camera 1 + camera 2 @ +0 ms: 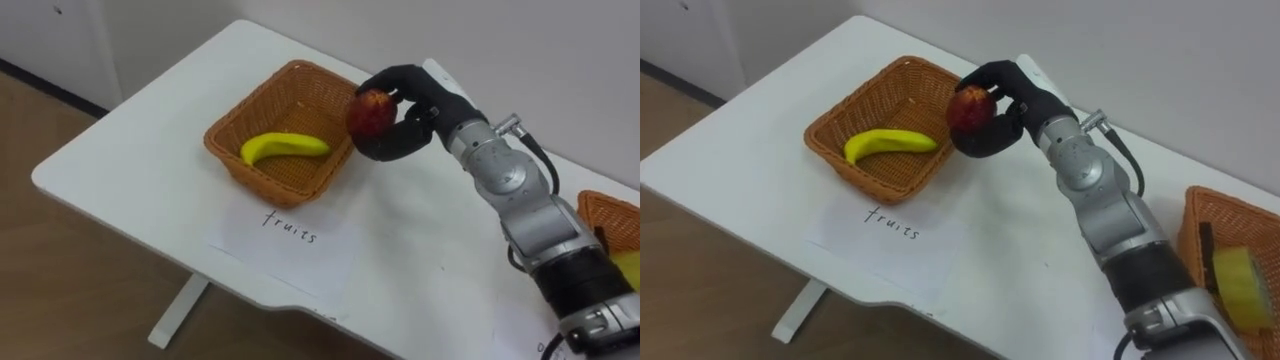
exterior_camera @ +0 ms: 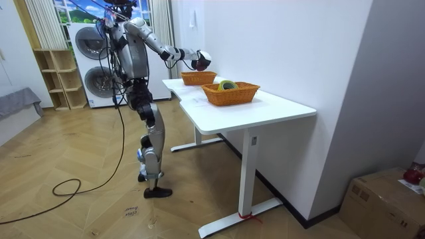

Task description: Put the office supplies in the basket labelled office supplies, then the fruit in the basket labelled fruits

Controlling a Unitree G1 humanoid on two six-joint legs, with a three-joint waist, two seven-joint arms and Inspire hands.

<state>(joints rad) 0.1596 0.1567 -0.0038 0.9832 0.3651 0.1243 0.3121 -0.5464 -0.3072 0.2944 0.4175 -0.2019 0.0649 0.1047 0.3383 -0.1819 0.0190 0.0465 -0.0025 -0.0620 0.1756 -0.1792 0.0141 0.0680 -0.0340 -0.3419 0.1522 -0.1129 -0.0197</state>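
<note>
My right hand [image 1: 405,120] [image 1: 1002,112] is curled round a red apple [image 1: 371,113] [image 1: 968,108] and holds it in the air just above the right rim of the wicker fruit basket [image 1: 232,128] [image 1: 830,122]. A yellow banana [image 1: 284,147] [image 1: 889,142] lies inside that basket. A sheet of paper [image 1: 285,235] [image 1: 888,229] with a handwritten word lies on the white table [image 1: 130,140] in front of the basket. The room view has the hand [image 2: 198,61] with the apple over the far basket [image 2: 198,78].
A second wicker basket [image 1: 1210,215] [image 1: 603,212] [image 2: 230,92] stands at the right, holding a roll of yellow-green tape [image 1: 1238,283] and a dark object. The robot stands at the table's long side, near a washing machine [image 2: 88,41] and wooden shelves [image 2: 55,78]. A cardboard box [image 2: 385,199] sits on the floor.
</note>
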